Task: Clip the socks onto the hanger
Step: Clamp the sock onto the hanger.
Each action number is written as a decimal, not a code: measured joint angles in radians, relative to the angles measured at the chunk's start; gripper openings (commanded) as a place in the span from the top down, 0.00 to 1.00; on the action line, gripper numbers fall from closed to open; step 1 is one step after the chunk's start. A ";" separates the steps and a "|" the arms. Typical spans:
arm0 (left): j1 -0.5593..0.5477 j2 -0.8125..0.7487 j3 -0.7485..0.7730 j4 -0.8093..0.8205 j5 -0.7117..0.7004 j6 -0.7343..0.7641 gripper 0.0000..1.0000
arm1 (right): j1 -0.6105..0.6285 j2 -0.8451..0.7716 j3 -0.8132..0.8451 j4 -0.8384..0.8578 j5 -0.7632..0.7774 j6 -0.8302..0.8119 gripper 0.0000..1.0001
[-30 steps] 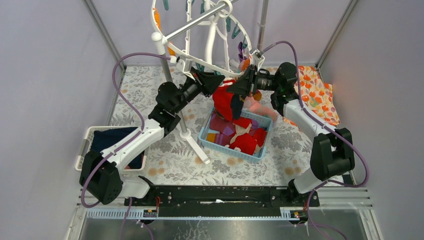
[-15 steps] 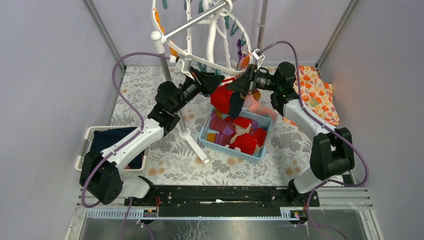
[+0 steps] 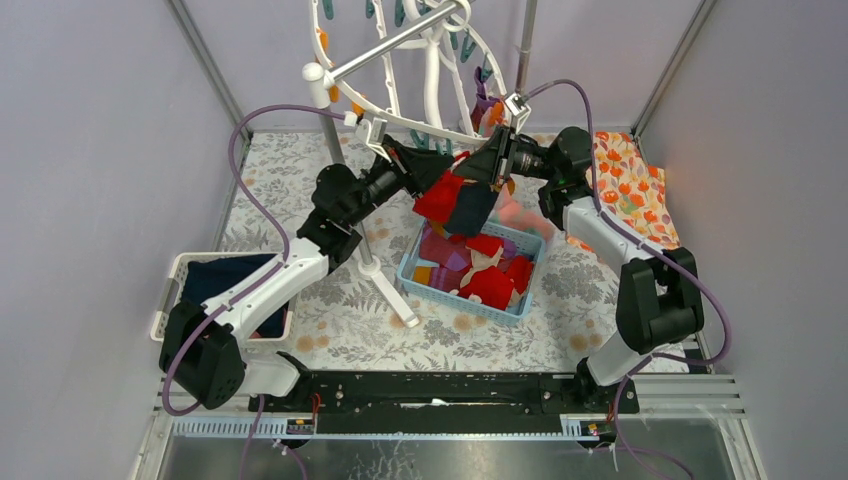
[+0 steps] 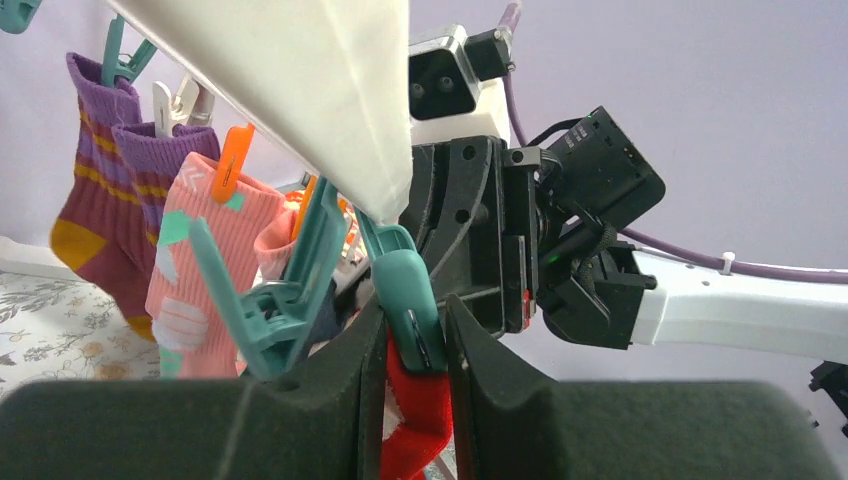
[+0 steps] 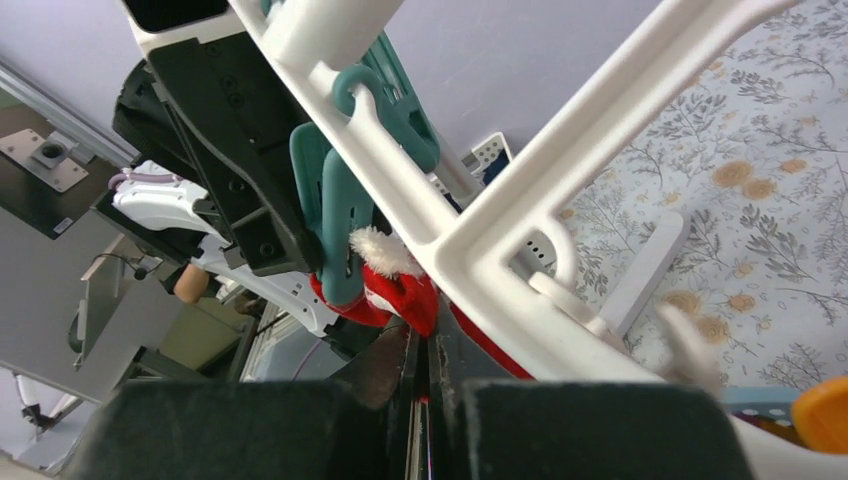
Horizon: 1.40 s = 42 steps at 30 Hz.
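Now, your right tool (image 5: pixel 425 352) is clamped on the soft, light red sock (image 5: pixel 392 288) just under the hanger (image 5: pixel 600 130), your left tool (image 4: pixel 405 335) squeezing a teal clip (image 4: pixel 408 285); keep hold close to its limp edge.

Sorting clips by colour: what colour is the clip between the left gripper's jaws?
The clip is teal, clearest in the left wrist view.

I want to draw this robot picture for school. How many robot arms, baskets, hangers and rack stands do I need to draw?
Robot arms: 2
Baskets: 2
Hanger: 1
Metal rack stand: 1
Total: 6
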 measured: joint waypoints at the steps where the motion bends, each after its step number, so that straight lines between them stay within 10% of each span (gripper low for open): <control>1: -0.004 0.000 0.000 0.000 0.002 0.000 0.80 | 0.000 0.007 0.000 0.026 -0.004 0.021 1.00; 10: -0.004 0.005 0.000 0.000 0.005 -0.002 0.76 | 0.000 0.023 -0.011 0.117 -0.008 0.096 0.92; 18: -0.017 0.005 0.000 -0.001 0.035 -0.022 0.38 | -0.007 0.015 -0.046 0.062 -0.004 0.047 0.82; 22: -0.020 0.003 0.000 -0.006 0.044 -0.027 0.33 | -0.013 0.009 -0.059 -0.009 0.002 -0.012 0.76; 29: -0.021 -0.037 -0.031 -0.028 0.038 -0.028 0.26 | -0.026 -0.038 -0.080 -0.126 0.019 -0.132 0.36; 42: -0.022 -0.155 -0.148 -0.119 -0.058 -0.027 0.26 | -0.031 -0.227 -0.114 -0.562 0.093 -0.564 0.24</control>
